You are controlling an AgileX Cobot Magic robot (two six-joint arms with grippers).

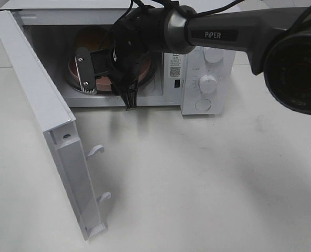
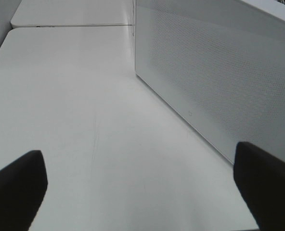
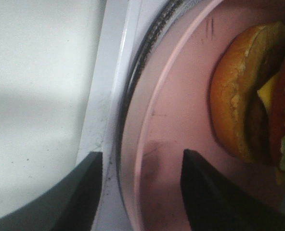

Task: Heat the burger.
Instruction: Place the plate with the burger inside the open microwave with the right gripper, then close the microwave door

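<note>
The microwave (image 1: pixel 218 31) stands on the white table (image 1: pixel 197 184) with its door (image 1: pixel 34 94) swung wide open to the left. The right arm (image 1: pixel 218 34) reaches across the control panel, with its dial (image 1: pixel 208 83), and into the cavity. Inside, the burger (image 3: pixel 239 96) sits on the pink plate (image 3: pixel 181 96), and the plate rests on the glass turntable (image 3: pixel 141 60).

The right gripper (image 3: pixel 137 183) is at the front edge of that plate. Its two fingers (image 3: pixel 80 192) are apart, with a moderate gap between them, and they straddle the plate's rim. One sits outside the rim, over the turntable's edge and the white sill, and the other sits over the plate's bare pink surface. The burger lies well beyond the fingertips and nothing touches it. Whether either finger actually presses on the plate I cannot tell, since the wrist picture is too close and dim there.

The left gripper (image 2: pixel 142 192) does not show in the high view. Its own camera shows its dark fingertips (image 2: pixel 17 187) spread wide with only bare table between them. A white panel of fine dots (image 2: pixel 219 72) rises just beside one fingertip, and nothing is held.
</note>
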